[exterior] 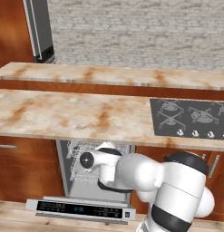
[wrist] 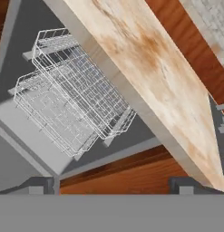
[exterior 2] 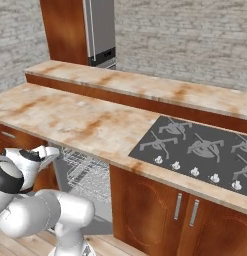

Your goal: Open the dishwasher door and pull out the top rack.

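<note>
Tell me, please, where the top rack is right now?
The top rack sits inside the open dishwasher, just beneath the marbled counter and above the lower rack; in the left base view it shows behind the arm, above the lowered dishwasher door.

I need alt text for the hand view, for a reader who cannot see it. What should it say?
An open dishwasher holds two wire baskets, the top rack above the lower rack, both inside the grey tub. The marbled countertop runs diagonally across the tilted picture, with reddish-brown cabinet wood beside the opening.
</note>
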